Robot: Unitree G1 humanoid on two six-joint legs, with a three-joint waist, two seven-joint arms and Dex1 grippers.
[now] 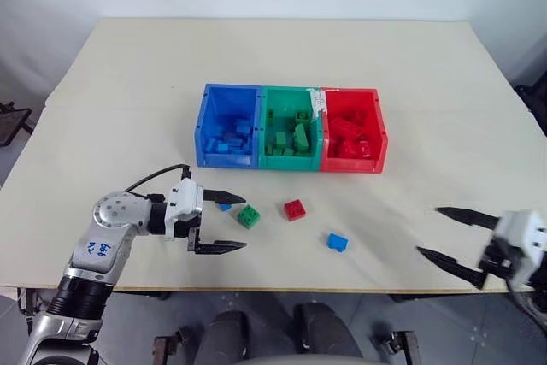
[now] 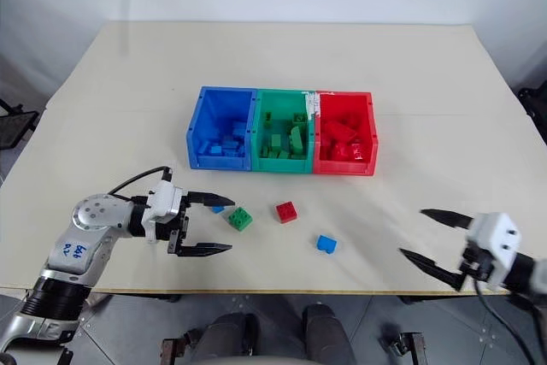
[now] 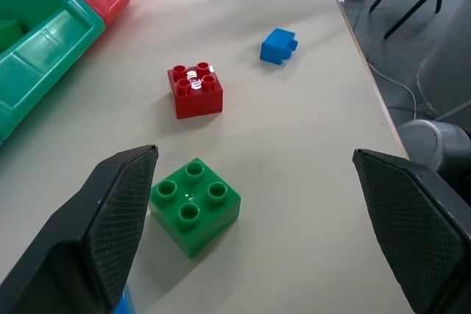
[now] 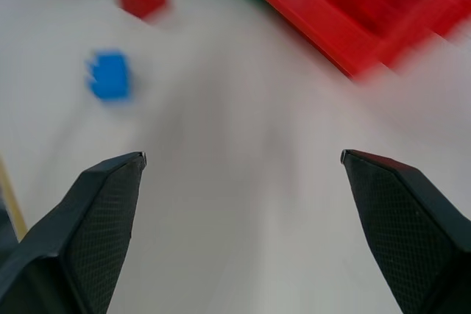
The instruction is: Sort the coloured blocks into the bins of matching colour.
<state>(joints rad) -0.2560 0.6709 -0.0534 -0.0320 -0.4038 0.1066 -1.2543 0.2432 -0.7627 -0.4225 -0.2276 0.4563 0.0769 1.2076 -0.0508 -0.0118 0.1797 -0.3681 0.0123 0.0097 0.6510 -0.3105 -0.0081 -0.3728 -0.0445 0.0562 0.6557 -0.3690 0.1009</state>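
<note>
Near the table's (image 1: 427,83) front edge, the left gripper (image 1: 220,221) and right gripper (image 1: 447,233) are both spread and empty. Between them lie a blue block (image 1: 338,242), red block (image 1: 295,209), green block (image 1: 249,216) and another blue block (image 1: 224,206) tucked behind the left fingers. The bins (image 1: 291,128) sit mid-table.

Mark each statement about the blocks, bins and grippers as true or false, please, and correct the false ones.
1. The green block lies on the table in front of the bins. True.
2. The left gripper holds the red block. False: it is open and holds nothing.
3. The green bin stands between the blue and red ones. True.
4. The right gripper is shut on a blue block. False: its jaws are open and that block lies loose on the table.
</note>
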